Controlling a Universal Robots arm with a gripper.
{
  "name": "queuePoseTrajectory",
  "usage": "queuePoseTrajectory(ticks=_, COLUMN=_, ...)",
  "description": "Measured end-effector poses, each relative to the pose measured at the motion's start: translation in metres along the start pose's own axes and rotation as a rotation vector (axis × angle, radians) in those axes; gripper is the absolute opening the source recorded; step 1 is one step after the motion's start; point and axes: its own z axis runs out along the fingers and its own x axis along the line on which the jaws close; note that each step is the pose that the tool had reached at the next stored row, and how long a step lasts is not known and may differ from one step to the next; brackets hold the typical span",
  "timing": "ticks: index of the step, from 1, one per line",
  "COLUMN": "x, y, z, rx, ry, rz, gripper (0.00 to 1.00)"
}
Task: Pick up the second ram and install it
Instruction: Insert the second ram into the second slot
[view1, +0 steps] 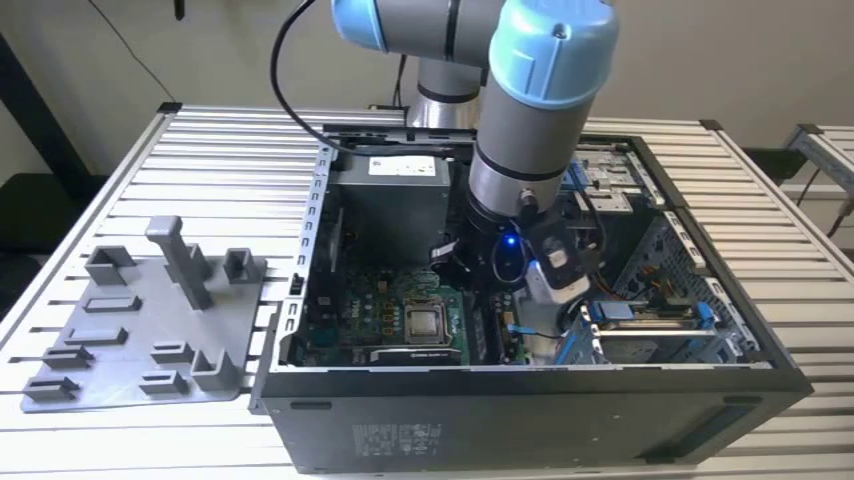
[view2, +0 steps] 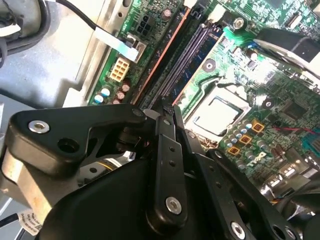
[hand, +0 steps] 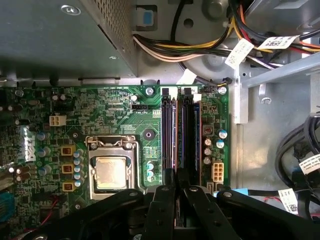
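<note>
Down inside the open black computer case (view1: 534, 400), the black two-fingered gripper (hand: 176, 181) has its fingers (hand: 162, 200) drawn close together, with just a thin gap left between them. In that gap sits the second ram (hand: 171, 135), a long, thin, dark memory stick seen edge-on. As far as both wrist views show, the fingertips pinch it from either side. The stick runs straight out from the fingertips along one of the black memory slots (hand: 187, 130), the slot nearer the square silver processor (hand: 110, 172). Whether it is fully seated there cannot be told.

The case holds a green motherboard (hand: 115, 115) with the processor at its middle. The memory slots lie just beside the processor, and a small white connector block (hand: 217, 172) lies beyond the slots from it. A grey metal power-supply box (view1: 387, 200) fills the back left part of the case, right behind the processor, with a bundle of coloured cables (hand: 165, 47) next to it.

A grey plastic tray with upright posts (view1: 134, 330) lies outside the case on the slatted metal table (view1: 200, 140), well apart from the processor, on the exterior view's left. The grey and blue robot arm (view1: 534, 120) reaches down into the case over the slots – its wrist hangs close above the board
</note>
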Motion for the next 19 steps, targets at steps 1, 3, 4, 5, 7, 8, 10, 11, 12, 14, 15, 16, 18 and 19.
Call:
queuePoseTrajectory(ticks=1, x=0.0000, y=0.0000, z=0.0000, rx=-0.0001, ry=-0.0003, rz=-0.005, gripper=0.14)
queuePoseTrajectory(ticks=3, x=0.0000, y=0.0000, z=0.0003, rx=0.0001, ry=-0.0007, rz=-0.011, gripper=0.14)
queuePoseTrajectory(ticks=4, x=0.0001, y=-0.0001, z=0.0007, rx=0.0000, ry=-0.0008, rz=-0.011, gripper=0.14)
queuePoseTrajectory(ticks=5, x=0.0001, y=-0.0001, z=0.0011, rx=-0.0001, ry=-0.0008, rz=-0.012, gripper=0.14)
queuePoseTrajectory(ticks=7, x=0.0001, y=-0.0001, z=0.0017, rx=0.0001, ry=-0.0008, rz=-0.012, gripper=0.14)
queuePoseTrajectory(ticks=8, x=0.0001, y=-0.0001, z=0.0017, rx=0.0002, ry=-0.0007, rz=-0.012, gripper=0.14)
queuePoseTrajectory(ticks=10, x=0.0001, y=-0.0001, z=0.0018, rx=0.0001, ry=-0.0007, rz=-0.012, gripper=0.14)
queuePoseTrajectory(ticks=11, x=0.0000, y=-0.0001, z=0.0019, rx=0.0000, ry=-0.0008, rz=-0.012, gripper=0.14)
queuePoseTrajectory(ticks=12, x=0.0001, y=-0.0001, z=0.0019, rx=0.0000, ry=-0.0008, rz=-0.012, gripper=0.14)
queuePoseTrajectory(ticks=14, x=0.0001, y=-0.0001, z=0.0020, rx=0.0001, ry=-0.0008, rz=-0.012, gripper=0.14)
queuePoseTrajectory(ticks=15, x=0.0000, y=-0.0001, z=0.0021, rx=0.0000, ry=-0.0008, rz=-0.012, gripper=0.14)
queuePoseTrajectory(ticks=16, x=0.0000, y=-0.0001, z=0.0021, rx=0.0000, ry=-0.0007, rz=-0.011, gripper=0.14)
queuePoseTrajectory(ticks=18, x=0.0000, y=-0.0001, z=0.0022, rx=0.0000, ry=-0.0008, rz=-0.009, gripper=0.14)
queuePoseTrajectory(ticks=19, x=0.0000, y=-0.0001, z=0.0029, rx=-0.0004, ry=-0.0010, rz=-0.009, gripper=0.14)
